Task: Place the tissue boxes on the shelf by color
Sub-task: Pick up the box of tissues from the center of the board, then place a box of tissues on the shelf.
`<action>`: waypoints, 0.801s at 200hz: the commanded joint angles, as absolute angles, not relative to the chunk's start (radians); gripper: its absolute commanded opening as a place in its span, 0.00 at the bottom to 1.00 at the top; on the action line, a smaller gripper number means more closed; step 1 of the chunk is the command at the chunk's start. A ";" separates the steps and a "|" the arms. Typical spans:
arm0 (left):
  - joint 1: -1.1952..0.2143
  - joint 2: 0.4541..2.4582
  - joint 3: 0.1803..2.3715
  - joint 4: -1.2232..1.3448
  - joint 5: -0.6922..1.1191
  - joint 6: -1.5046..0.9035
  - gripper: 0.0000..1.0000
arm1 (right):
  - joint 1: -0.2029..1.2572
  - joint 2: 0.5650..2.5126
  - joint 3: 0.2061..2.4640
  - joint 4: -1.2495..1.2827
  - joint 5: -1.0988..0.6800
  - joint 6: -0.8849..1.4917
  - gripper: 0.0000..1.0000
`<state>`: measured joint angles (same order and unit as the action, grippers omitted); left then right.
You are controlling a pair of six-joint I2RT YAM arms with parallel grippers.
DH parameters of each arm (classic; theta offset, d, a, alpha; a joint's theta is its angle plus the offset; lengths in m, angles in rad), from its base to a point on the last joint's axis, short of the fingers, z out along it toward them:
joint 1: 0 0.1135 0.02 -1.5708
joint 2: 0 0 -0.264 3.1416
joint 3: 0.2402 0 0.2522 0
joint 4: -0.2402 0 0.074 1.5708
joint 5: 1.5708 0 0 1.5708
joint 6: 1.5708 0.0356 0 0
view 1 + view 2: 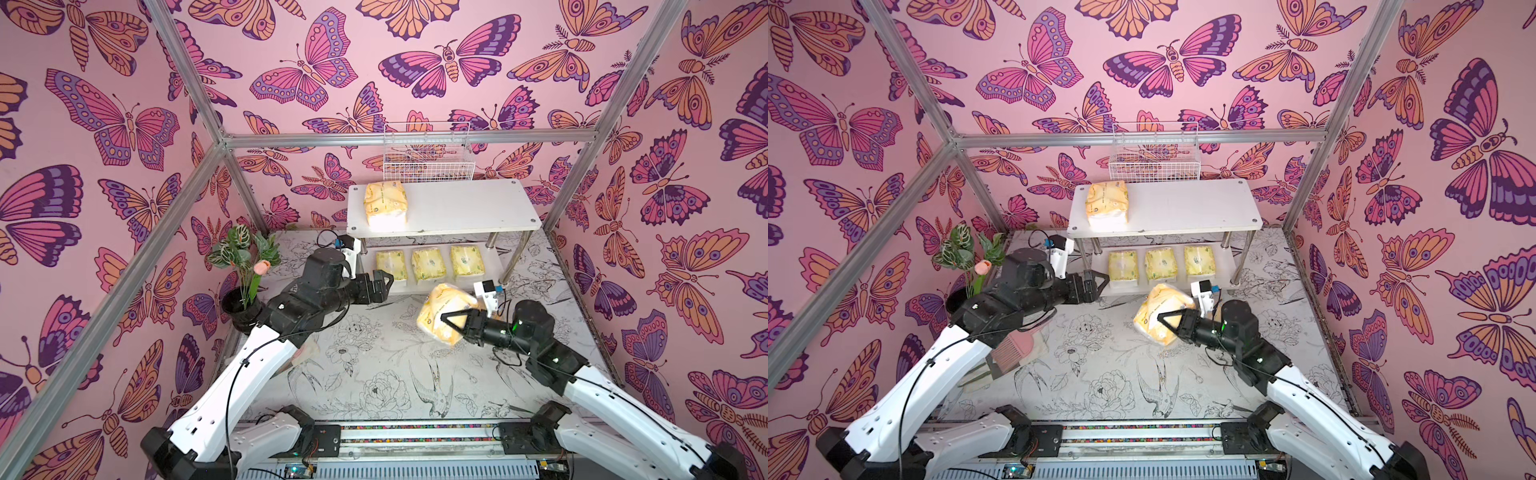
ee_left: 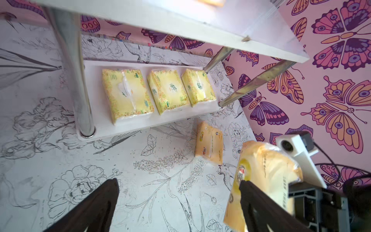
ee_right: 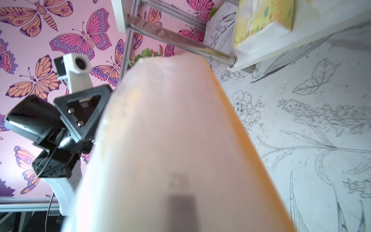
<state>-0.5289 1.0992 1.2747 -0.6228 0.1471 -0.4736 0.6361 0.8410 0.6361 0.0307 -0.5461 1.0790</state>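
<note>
Tissue pack, orange-yellow, clamped in right gripper, left gripper spread wide, empty, near shelf

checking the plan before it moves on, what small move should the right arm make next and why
Probably raise the orange-yellow tissue pack, which the right gripper holds in the air, toward the shelf's top board: one matching pack sits there, while three pale yellow packs fill the lower board.
</note>
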 commanded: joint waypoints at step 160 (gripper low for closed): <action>-0.474 1.248 1.592 -0.837 0.202 -0.339 1.00 | 0.311 1.624 1.899 -0.572 -0.785 0.805 0.26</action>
<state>-0.4828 1.2472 1.5719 -0.8349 0.1886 -0.3408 0.3214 1.5513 1.8194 -0.5541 -0.7357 0.7883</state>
